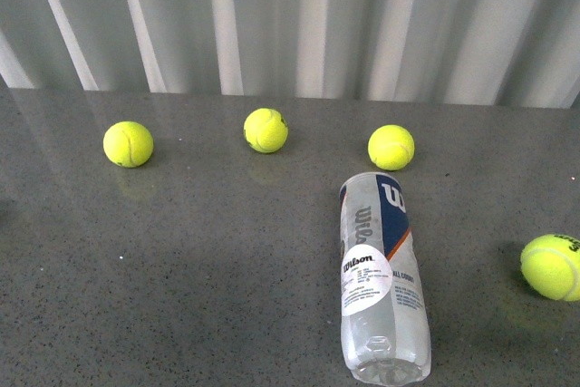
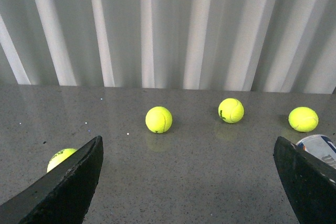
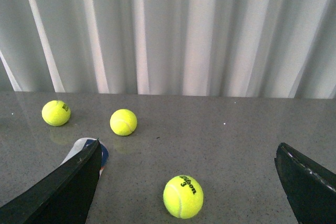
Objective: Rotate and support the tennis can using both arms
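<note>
The tennis can point(image 1: 381, 278), a clear tube with a white, navy and orange Wilson label, lies on its side on the grey table, one end toward the wall and the clear end near the front edge. Neither arm shows in the front view. My left gripper point(image 2: 189, 182) is open over bare table, with the can's end point(image 2: 317, 144) peeking past its right finger point(image 2: 310, 184). My right gripper point(image 3: 189, 182) is open too; the can's end point(image 3: 89, 148) shows behind its left finger point(image 3: 63, 192), and a yellow-green ball point(image 3: 182, 196) lies between the fingers.
Three tennis balls point(image 1: 128, 144) point(image 1: 265, 130) point(image 1: 391, 147) lie in a row toward the back. Another ball point(image 1: 552, 266) rests right of the can. A white corrugated wall point(image 1: 290, 20) closes the table's far edge. A ball point(image 2: 59, 157) lies behind the left gripper's left finger.
</note>
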`<control>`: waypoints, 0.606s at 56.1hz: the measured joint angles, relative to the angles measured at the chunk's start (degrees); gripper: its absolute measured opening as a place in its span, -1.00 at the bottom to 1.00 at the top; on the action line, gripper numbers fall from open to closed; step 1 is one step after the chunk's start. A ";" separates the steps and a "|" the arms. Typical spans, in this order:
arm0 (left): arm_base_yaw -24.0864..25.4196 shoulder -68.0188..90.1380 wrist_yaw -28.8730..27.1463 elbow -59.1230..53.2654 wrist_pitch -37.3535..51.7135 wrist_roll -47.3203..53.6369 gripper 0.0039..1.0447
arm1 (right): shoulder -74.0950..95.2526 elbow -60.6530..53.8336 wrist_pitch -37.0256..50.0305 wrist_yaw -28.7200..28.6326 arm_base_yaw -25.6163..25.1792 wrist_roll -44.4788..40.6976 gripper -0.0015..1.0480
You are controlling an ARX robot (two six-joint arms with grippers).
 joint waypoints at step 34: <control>0.00 0.00 0.00 0.00 0.00 0.00 0.87 | 0.00 0.00 0.00 0.00 0.00 0.00 0.86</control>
